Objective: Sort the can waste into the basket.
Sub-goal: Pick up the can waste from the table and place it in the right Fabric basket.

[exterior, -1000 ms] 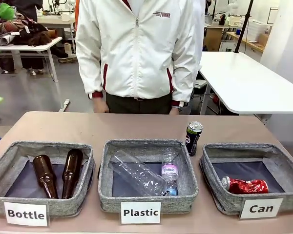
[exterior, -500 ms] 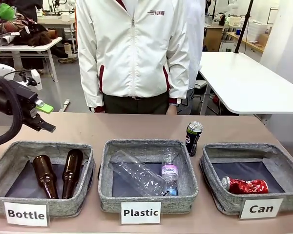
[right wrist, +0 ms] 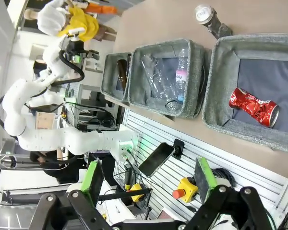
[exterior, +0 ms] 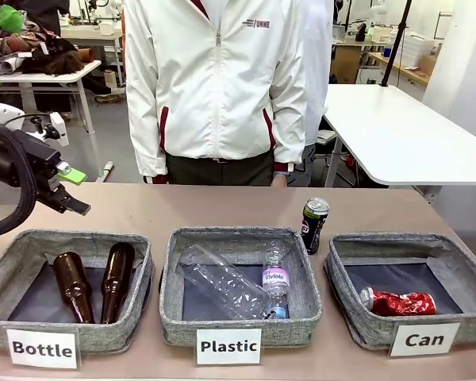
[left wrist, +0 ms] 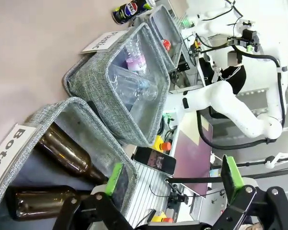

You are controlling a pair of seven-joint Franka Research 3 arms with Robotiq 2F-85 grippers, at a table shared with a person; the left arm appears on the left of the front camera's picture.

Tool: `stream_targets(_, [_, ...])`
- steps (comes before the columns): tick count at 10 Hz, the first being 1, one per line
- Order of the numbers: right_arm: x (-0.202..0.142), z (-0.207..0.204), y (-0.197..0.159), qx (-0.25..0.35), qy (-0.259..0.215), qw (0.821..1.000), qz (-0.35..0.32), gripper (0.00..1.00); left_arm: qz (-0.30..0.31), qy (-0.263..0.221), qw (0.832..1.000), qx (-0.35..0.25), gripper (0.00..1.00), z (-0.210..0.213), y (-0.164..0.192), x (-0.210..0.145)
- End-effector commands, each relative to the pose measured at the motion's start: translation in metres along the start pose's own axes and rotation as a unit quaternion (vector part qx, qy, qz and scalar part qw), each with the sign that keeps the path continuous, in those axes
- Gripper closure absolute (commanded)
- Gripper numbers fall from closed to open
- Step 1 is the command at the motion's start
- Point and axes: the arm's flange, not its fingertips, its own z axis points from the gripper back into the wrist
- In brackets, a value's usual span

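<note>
L fingers (exterior: 73, 175) hover over the bench's (exterior: 182, 206) left edge, just beyond the far-left corner of the "Bottle" basket (exterior: 71, 236). They're spread wide w/ nothing btwn them. L wrist view agrees: green pads apart, empty.

R fingers (right wrist: 92, 176) are also spread & empty, held back behind the bench's near edge and facing all three baskets.

Red dented can (exterior: 398, 302) lies on its side inside the "Can" basket (exterior: 404, 240), on the dark lining, toward the near wall. The white "Can" card (exterior: 424, 340) sits on that wall's front.

Black-and-blue can (exterior: 315, 225) stands upright on the bench outside the basket, just off its far-left corner, beside the far-right corner of the "Plastic" basket (exterior: 238, 235). It's well apart from both sets of fingers.

Two brown glass bottles (exterior: 95, 284) lie side by side in the "Bottle" basket. Two clear plastic bottles (exterior: 222, 282) lie in "Plastic", one w/ a purple label.

Person in a white jacket (exterior: 214, 87) stands at the far edge, mid-bench, arms down at sides.
</note>
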Motion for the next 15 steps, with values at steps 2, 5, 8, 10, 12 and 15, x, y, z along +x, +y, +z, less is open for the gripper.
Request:
stream_targets(2, [-0.005, 0.004, -0.003, -0.001, 0.003, 1.000, 0.010, 0.00, 0.003, 0.001, 1.000, 0.009, 0.00, -0.001, -0.004, -0.003])
stream_targets(5, [0.000, 0.000, 0.000, 0.000, 0.000, 1.000, 0.000, 0.00, 0.003, 0.001, 1.000, 0.009, 0.00, -0.001, -0.004, -0.003])
stream_targets(8, [0.066, -0.040, 0.025, -0.175, 0.087, 0.963, 0.187, 0.00, 0.003, 0.001, 1.000, 0.009, 0.00, -0.001, -0.004, -0.003])
stream_targets(10, [0.127, -0.076, 0.007, -0.171, 0.105, 0.907, 0.370, 0.00, 0.003, 0.001, 1.000, 0.009, 0.00, -0.001, -0.004, -0.003])
stream_targets(12, [0.140, -0.123, 0.008, -0.126, 0.156, 0.869, 0.453, 0.00, 0.003, 0.001, 1.000, 0.009, 0.00, -0.001, -0.004, -0.003])
stream_targets(15, [0.140, -0.147, 0.010, -0.147, 0.172, 0.870, 0.439, 0.00, 0.003, 0.001, 1.000, 0.009, 0.00, -0.001, -0.004, -0.003])
